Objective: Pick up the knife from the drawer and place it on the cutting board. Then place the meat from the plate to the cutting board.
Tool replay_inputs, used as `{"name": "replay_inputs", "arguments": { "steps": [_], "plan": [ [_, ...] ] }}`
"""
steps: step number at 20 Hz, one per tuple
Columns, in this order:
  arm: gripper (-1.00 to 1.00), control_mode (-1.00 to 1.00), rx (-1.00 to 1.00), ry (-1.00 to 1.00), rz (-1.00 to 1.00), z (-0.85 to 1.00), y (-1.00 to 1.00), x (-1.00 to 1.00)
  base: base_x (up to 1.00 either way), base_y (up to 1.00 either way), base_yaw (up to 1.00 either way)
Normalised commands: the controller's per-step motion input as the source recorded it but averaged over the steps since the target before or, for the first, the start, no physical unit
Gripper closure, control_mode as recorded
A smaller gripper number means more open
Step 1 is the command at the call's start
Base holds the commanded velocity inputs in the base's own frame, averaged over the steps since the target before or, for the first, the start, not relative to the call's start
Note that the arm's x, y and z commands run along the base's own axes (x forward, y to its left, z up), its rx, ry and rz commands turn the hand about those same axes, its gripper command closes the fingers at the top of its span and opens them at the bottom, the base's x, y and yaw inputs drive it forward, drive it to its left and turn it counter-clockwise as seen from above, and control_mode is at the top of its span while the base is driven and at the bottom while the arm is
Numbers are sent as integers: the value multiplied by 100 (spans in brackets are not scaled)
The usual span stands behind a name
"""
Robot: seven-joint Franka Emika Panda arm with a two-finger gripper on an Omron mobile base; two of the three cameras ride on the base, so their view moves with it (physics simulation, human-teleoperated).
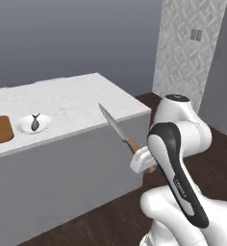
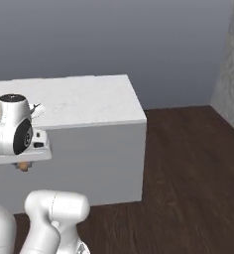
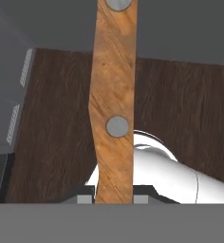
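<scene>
Your gripper [image 1: 143, 161] is pinched on the wooden handle of the knife [image 1: 116, 127], holding it in the air in front of the white counter [image 1: 81, 103], off its near right corner, blade slanting up toward the countertop. In the hand view the handle [image 3: 115, 95] runs straight up from between the fingertips over dark wood floor [image 3: 180, 104]. The plate [image 1: 34, 124] with the meat [image 1: 35, 122] sits by the counter's left near edge, just beside the cutting board [image 1: 0, 129].

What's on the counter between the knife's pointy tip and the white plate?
Nothing. In the left base view, bare white counter lies between the knife tip and the plate holding the meat.
</scene>
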Motion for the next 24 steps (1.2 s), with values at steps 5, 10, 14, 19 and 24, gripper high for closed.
{"name": "replay_inputs", "arguments": {
  "steps": [5,10,14,19,24],
  "plan": [
    [100,100,0,0,0,0,0,0,100,62,31],
    [100,100,0,0,0,0,0,0,44,91,6],
    [100,100,0,0,0,0,0,0,4,100,8],
    [100,100,0,0,0,0,0,0,3,90,15],
    [100,100,0,0,0,0,0,0,49,23,21]
  ]
}}
